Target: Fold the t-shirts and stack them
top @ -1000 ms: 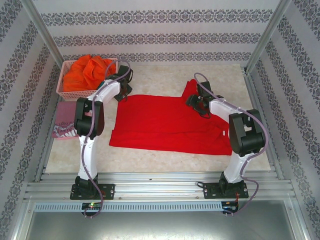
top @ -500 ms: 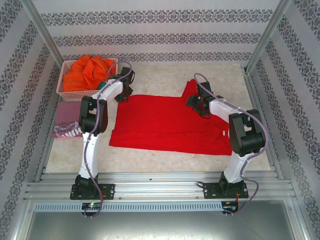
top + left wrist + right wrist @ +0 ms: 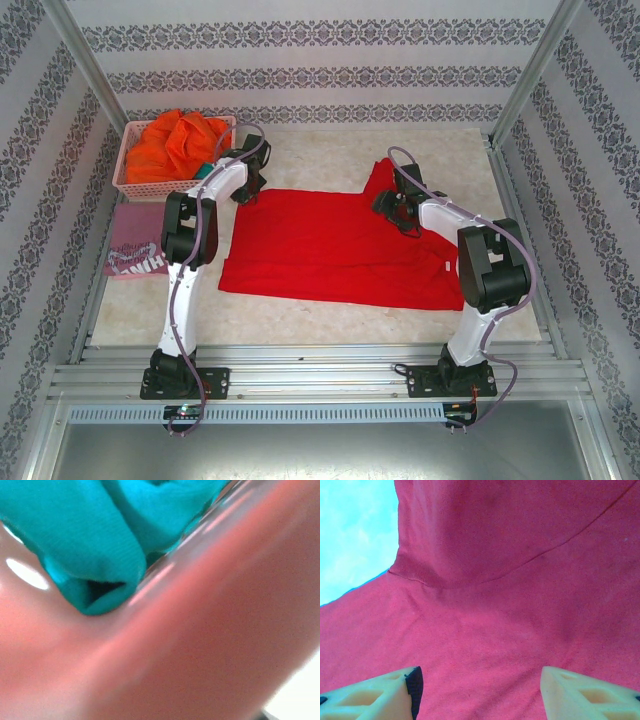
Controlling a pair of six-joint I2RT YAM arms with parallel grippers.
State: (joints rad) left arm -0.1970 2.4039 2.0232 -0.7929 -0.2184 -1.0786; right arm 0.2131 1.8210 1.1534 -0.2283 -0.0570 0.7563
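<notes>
Left tool (image 3: 244, 190) sits at the far-left corner of the red t-shirt (image 3: 330, 245), just beside the pink basket (image 3: 125, 182) in the desk's (image 3: 320, 160) far-left corner. Whether its jaws are wide or closed cannot be told. Its wrist camera gives a teal t-shirt (image 3: 90, 540) pressed close to the lens and a blurred pink-red mass that could be basket wall or red cloth.

That closeness is the main hazard. A pinch made here could catch teal cloth or the basket rim instead of, or along with, the red corner. A pull toward the near edge would then drag the basket or spill the orange t-shirts (image 3: 170, 140) heaped in it.

The right tool (image 3: 479, 680) hangs wide open, its pale fingers (image 3: 370, 695) apart over a curved seam of the red t-shirt, which lies spread flat across the middle of the desk. If it closes on the flat panel rather than on an edge, it may gather a loose bunch or only one layer. The fold would then come out skewed or creased.

Uneven lifting by the two arms would twist the cloth. The left arm's elbow also hangs above the maroon t-shirt (image 3: 135, 250) by the left edge, so a low sweep could rumple it.
</notes>
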